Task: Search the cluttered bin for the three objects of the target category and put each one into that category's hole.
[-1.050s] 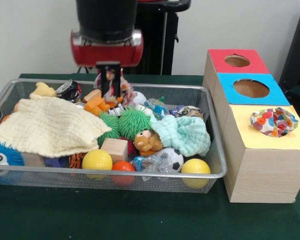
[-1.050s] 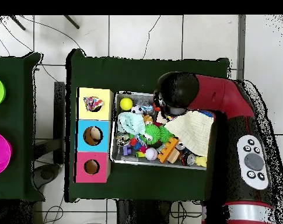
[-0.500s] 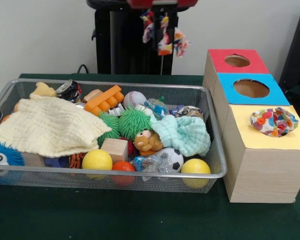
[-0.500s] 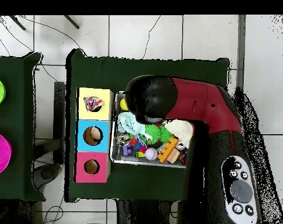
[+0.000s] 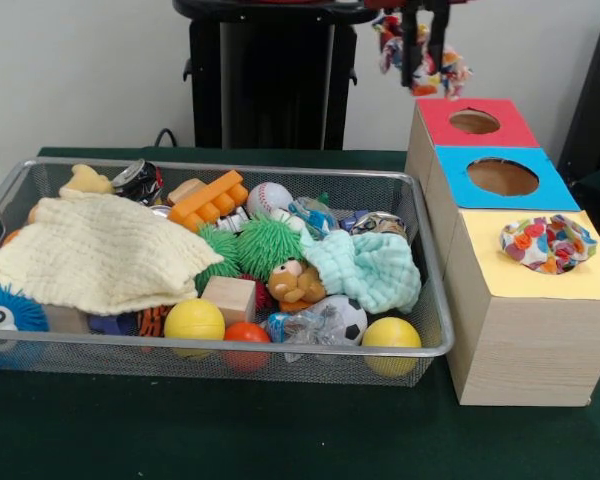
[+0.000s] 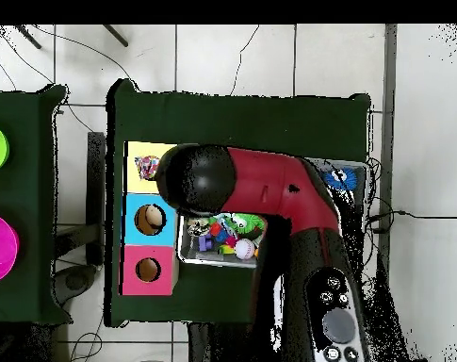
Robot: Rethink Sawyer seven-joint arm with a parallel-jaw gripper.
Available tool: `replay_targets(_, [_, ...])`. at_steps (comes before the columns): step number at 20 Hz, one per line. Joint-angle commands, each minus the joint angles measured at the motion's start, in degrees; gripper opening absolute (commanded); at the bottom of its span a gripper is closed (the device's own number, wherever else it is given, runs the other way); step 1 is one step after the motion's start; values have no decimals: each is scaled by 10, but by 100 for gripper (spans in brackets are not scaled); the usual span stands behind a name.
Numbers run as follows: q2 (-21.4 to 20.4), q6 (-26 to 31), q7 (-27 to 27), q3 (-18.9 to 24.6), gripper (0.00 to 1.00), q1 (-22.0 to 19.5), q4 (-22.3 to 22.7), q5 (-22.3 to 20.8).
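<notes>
The gripper [image 5: 423, 50] hangs above the wire bin's right end, its jaws clamped on a multicoloured cloth scrap [image 5: 442, 70]. A second patterned cloth [image 5: 547, 243] sits in the yellow-topped box's hole, beside the wire bin [image 5: 420, 270]. The bin is crowded with a cream cloth [image 5: 95, 250], balls, a green spiky toy [image 5: 265, 243] and a mint cloth [image 5: 365, 268]. Everything stands on a dark green table [image 5: 280, 435], before a pale wall

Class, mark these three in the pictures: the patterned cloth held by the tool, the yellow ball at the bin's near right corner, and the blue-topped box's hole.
patterned cloth [image 5: 442, 72], front view, hanging right-hand part.
yellow ball [image 5: 391, 334], front view, its middle.
blue-topped box's hole [image 5: 502, 177], front view, the opening's middle.
</notes>
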Motion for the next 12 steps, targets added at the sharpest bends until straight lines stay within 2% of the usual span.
replay_targets(1, [38, -97, 194, -10, 0, 24, 88, 43])
replay_targets(6, [83, -160, 209, -9, 0, 36, 67, 60])
replay_targets(9, [114, -181, 218, -15, 0, 44, 38, 67])
replay_targets(12, [127, -201, 218, -12, 0, 43, 29, 80])
